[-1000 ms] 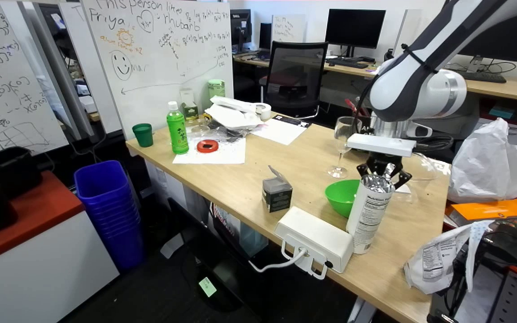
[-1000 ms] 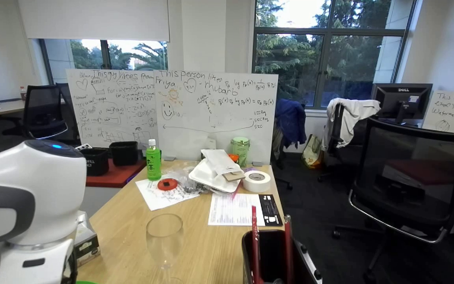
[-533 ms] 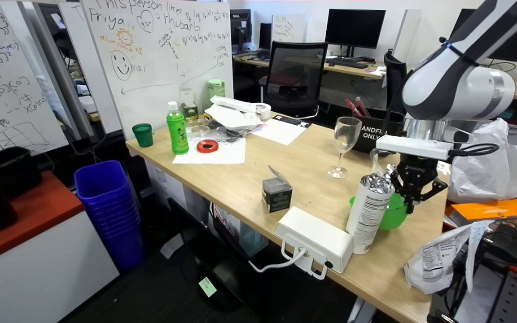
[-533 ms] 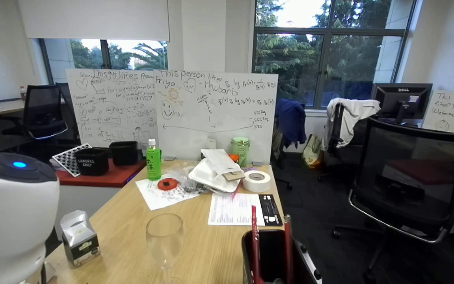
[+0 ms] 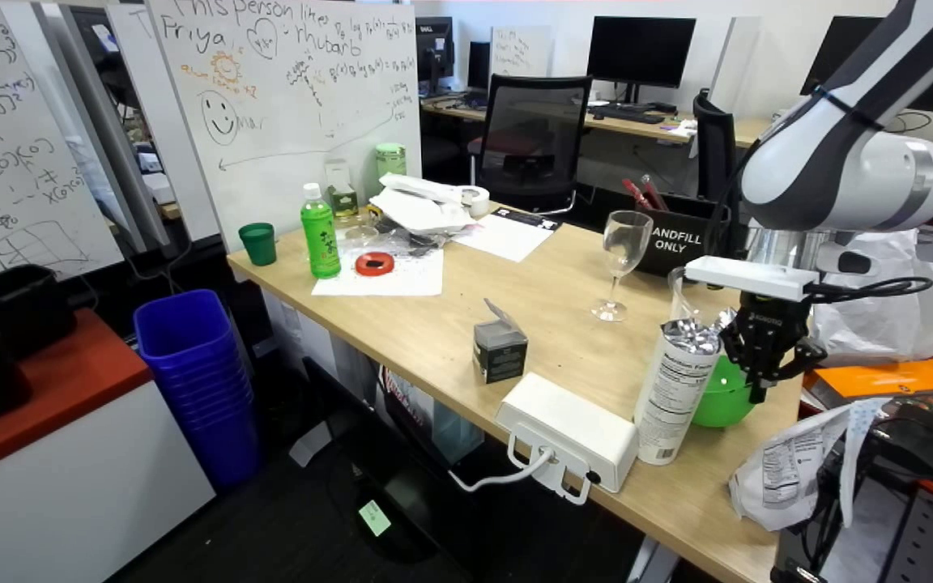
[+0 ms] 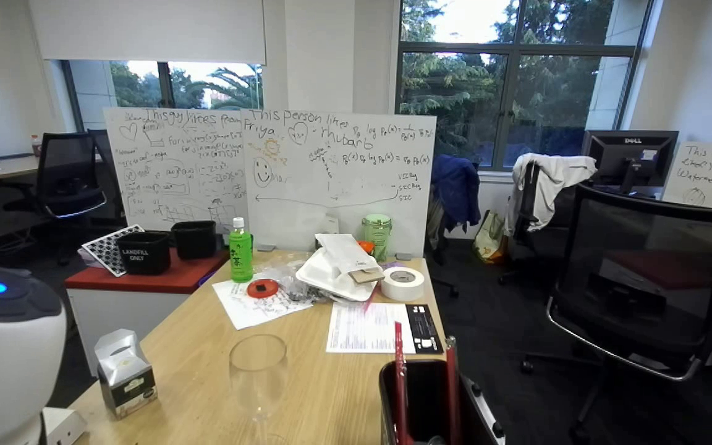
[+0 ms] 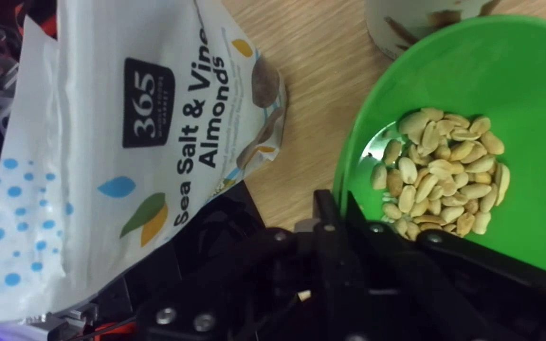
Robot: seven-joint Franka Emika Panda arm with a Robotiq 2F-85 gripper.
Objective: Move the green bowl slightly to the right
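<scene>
Moved the round bright lime-green plastic bowl of pale nuts toward four o'clock in an exterior view since the earlier frame, pinching its rim between clamped jaws and holding it at three o'clock from the tall white foil-topped cylindrical canister, partly hidden behind that.

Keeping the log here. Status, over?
Pincer shut on rim of green bowl. Nuts inside it. Canister close beside, almond bag nearby: either might obstruct.
</scene>
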